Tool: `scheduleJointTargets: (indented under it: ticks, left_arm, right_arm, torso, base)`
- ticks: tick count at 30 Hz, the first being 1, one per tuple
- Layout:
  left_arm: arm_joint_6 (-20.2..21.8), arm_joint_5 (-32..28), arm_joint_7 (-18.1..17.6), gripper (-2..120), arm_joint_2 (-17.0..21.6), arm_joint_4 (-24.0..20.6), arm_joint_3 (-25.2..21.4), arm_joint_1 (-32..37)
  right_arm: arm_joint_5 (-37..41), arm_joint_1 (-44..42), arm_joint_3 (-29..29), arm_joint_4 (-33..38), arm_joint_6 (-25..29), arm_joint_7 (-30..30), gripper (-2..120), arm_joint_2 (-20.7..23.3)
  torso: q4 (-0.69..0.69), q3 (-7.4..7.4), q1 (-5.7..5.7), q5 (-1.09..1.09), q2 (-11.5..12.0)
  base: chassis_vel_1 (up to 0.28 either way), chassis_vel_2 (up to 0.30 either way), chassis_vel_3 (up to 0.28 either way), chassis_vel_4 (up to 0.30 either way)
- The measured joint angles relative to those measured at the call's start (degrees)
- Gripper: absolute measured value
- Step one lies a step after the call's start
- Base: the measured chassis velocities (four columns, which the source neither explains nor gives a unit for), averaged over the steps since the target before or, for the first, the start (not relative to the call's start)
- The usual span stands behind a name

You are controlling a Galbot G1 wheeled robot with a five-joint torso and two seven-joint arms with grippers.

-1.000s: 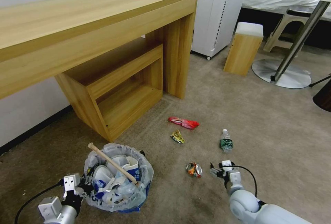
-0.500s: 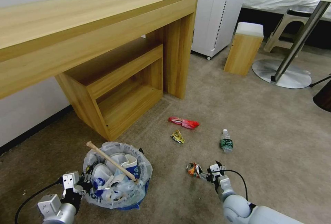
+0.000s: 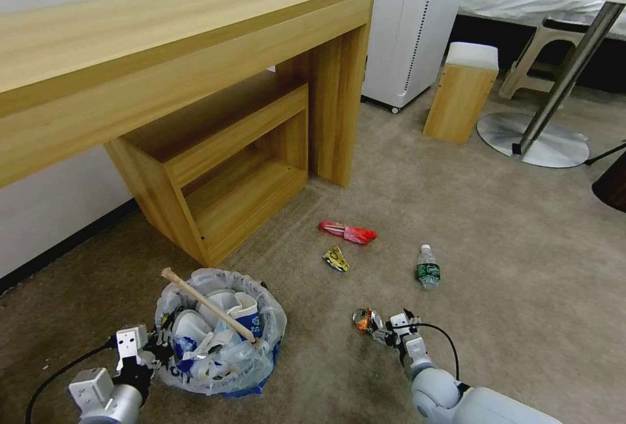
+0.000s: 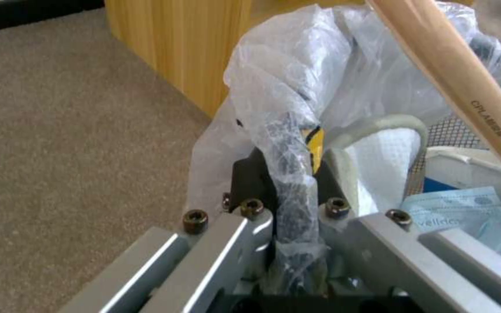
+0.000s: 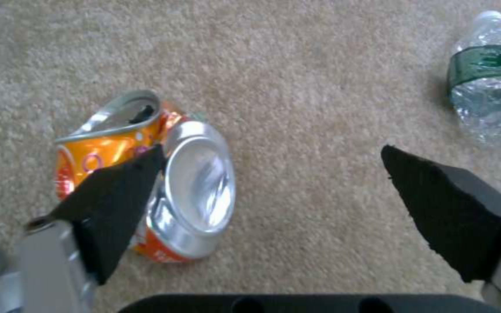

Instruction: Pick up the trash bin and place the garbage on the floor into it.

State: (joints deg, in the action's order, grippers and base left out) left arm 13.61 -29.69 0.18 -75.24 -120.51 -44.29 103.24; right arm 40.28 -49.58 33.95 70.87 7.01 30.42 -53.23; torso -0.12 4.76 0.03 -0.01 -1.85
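The trash bin (image 3: 220,339) sits on the beige carpet floor (image 3: 495,241) with the left claw (image 3: 156,346) clamped on its bag-covered rim; the left wrist view shows the black pads pinched shut over a fold of the translucent liner (image 4: 285,130). Inside it, just beyond that claw, lie white slippers (image 3: 195,327), a blue-white cup (image 3: 251,316) and a wooden stick (image 3: 208,306) that leans out over the rim.

The change is on the other side. Over the last second the right claw (image 3: 383,328) has travelled across the carpet from a spot well beside the crushed can (image 3: 362,319) to one right against it, and the bin with the left claw has drifted only slightly. In the right wrist view the fingers (image 5: 117,204) are spread wide: one black pad overlaps the orange can (image 5: 163,182), which sits off to that side and not centred in the gap, while the other pad stands clear over bare carpet. Nothing is gripped yet.

For the task, this reads as the reach for the can nearly finished, with the squeeze not yet made. The off-centre can could be nudged aside when the pads come together, so a small sideways correction looks worthwhile.

Past the right claw, a plastic bottle (image 3: 428,267) lies near, and farther ahead a yellow wrapper (image 3: 336,258) and a red wrapper (image 3: 347,231) rest on the carpet in front of the wooden counter (image 3: 163,32), all yet to be collected.
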Motion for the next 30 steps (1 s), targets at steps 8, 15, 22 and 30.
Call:
scheduleJointTargets:
  ticks: [8,15,22,30]
  left_arm:
    - [-0.1,0.0,0.0,3,-0.1,0.2,0.2,-0.1]
    - [-0.2,-0.2,0.0,3,-0.3,-0.1,0.8,-0.2]
    - [-0.2,-0.2,0.1,3,-0.4,-0.2,1.1,-0.3]
    - [-0.3,0.1,0.3,3,-0.6,0.1,1.2,-0.3]
  right_arm:
    - [-0.6,0.0,-0.1,-0.8,0.2,0.0,68,-0.8]
    - [-3.0,0.1,0.5,-1.6,0.7,0.1,37,-1.1]
    - [-4.3,-0.1,0.6,-2.2,0.9,0.1,11,-1.2]
    - [-5.0,-0.8,-0.4,-2.1,1.4,0.3,0,-0.8]
  torso:
    - [0.0,0.0,0.0,0.0,0.0]
    - [0.0,0.0,0.0,0.01,0.0]
    - [0.0,0.0,0.0,0.0,0.0]
    - [-0.02,0.01,0.01,-0.01,0.0]
  base:
    - [0.0,0.0,0.0,0.0]
    - [0.0,0.0,0.0,0.0]
    - [0.0,0.0,0.0,0.0]
    - [0.0,0.0,0.0,0.0]
